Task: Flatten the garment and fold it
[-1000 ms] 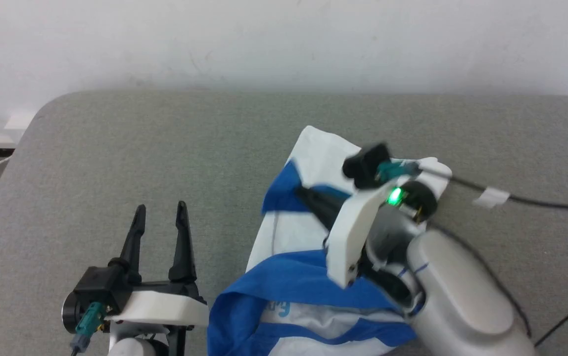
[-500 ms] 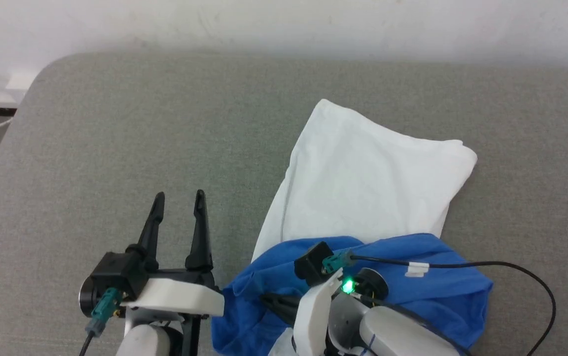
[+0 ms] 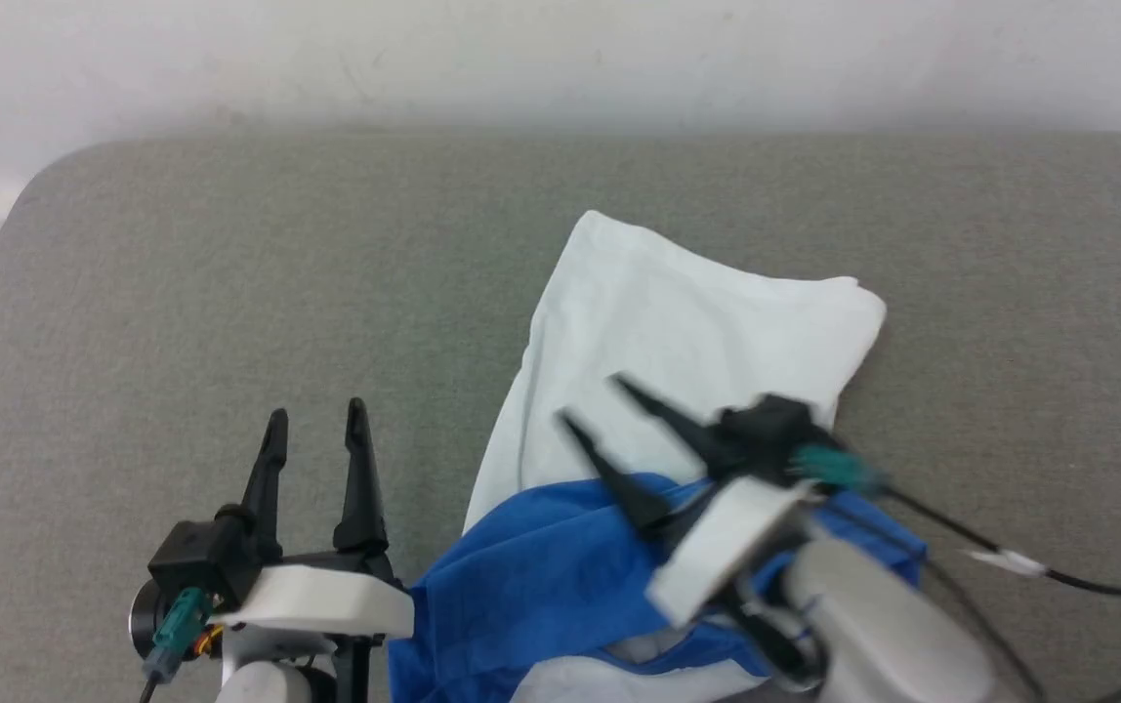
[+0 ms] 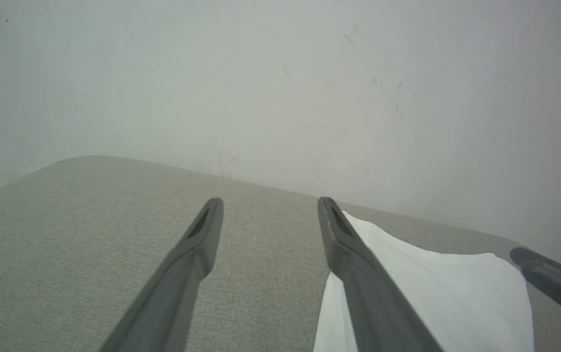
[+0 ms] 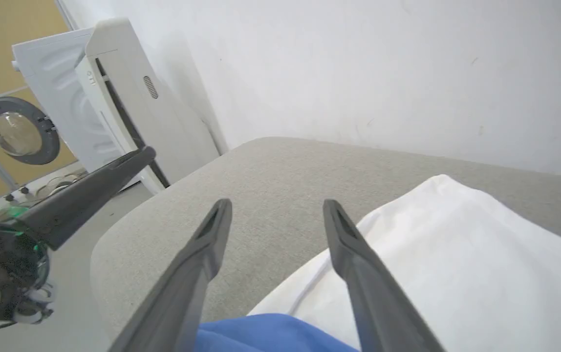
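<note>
My right gripper (image 3: 592,402) hangs over the garment (image 3: 678,312), fingers spread with nothing between them. Its bunched blue part lies nearest me and the flat white body beyond. My left gripper (image 3: 316,410), also spread, is just left of it over the grey table (image 3: 228,244).

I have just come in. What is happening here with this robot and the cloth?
A two-armed robot is working on a white and blue garment that lies on a grey table. The white body is spread out away from the robot and the blue part is bunched near it, so it is not flat yet. The right hand is open above where blue meets white, holding nothing. The left hand is open too, beside the garment.
</note>
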Available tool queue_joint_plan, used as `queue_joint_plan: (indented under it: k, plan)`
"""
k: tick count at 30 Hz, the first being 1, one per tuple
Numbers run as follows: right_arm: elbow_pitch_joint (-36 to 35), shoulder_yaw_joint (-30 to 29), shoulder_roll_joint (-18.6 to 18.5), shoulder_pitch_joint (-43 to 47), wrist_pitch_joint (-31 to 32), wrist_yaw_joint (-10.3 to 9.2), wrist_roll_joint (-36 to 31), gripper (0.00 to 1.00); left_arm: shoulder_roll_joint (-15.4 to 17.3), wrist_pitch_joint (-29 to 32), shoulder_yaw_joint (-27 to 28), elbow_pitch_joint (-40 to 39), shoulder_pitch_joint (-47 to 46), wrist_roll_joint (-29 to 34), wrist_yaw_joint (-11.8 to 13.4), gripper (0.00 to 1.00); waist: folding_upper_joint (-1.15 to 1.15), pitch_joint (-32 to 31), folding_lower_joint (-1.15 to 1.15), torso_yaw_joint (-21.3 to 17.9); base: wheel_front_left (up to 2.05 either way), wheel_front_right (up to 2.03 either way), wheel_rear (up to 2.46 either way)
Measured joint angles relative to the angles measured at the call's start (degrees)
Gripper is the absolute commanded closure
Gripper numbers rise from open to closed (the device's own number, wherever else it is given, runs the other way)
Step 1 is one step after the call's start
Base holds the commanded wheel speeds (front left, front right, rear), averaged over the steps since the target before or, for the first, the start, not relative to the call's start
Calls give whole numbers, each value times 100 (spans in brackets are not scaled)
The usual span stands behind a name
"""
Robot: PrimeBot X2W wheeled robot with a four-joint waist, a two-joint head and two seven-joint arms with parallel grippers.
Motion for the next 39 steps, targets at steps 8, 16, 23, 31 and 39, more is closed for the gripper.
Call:
queue_joint_plan:
  k: [8,16,23,31,39]
  plan:
    - [-982,-2581,-223,1179,-123,-1,-1307,0,14,0,97,-2,154,-8,52,0,0,-169,-1,-316,0,0,0]
    - [-2127,-4331,0,2326,464,-1,-1981,0,58,19,132,-19,211,-5,194,0,0,-223,-1,-572,0,0,0]
    - [-3065,-4808,146,2850,869,-1,-2043,0,249,393,-133,65,-284,269,179,0,0,-28,-1,-738,0,0,0]
    - [-3551,-4614,185,2732,994,-1,-1894,0,539,1236,-579,1007,-2728,501,-444,0,0,550,1,-977,0,0,0]
    - [-3571,-4308,188,2378,847,-1,-1692,0,726,2655,-836,2931,-4803,449,-980,0,0,1170,1,-1362,0,0,0]
